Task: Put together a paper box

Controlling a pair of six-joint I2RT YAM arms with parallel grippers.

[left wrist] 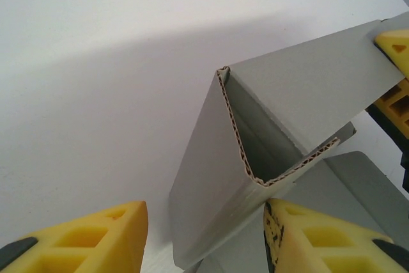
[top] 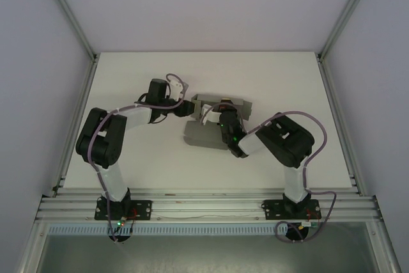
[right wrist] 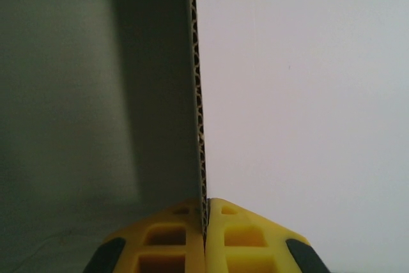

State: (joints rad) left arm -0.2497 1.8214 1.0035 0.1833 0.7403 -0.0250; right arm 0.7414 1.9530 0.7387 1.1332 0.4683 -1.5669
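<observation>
Fingers [right wrist: 246, 238] of the right gripper [right wrist: 206, 204] clamp a raised wall of the paper box [right wrist: 96, 94] at mid-table, assembly part done.

Rt jaws meet w/ only the corrugated edge between them, apparently to keep that panel upright while the fold is worked. The left gripper [left wrist: 206, 204] is part open, holding nothing, its fingers [left wrist: 96, 241] either side of a doubled-over wall section. It is prob. placed to press or tuck that section; contact can't be told. The box sits approx. centre of the white table [top: 128, 81], between both grippers, w/ back wall up and front flap flat toward the arm bases. Judged roughly mid-task, walls not yet locked. No brand, label or print legible: plain grey board, brown fluting at cut edges.
</observation>
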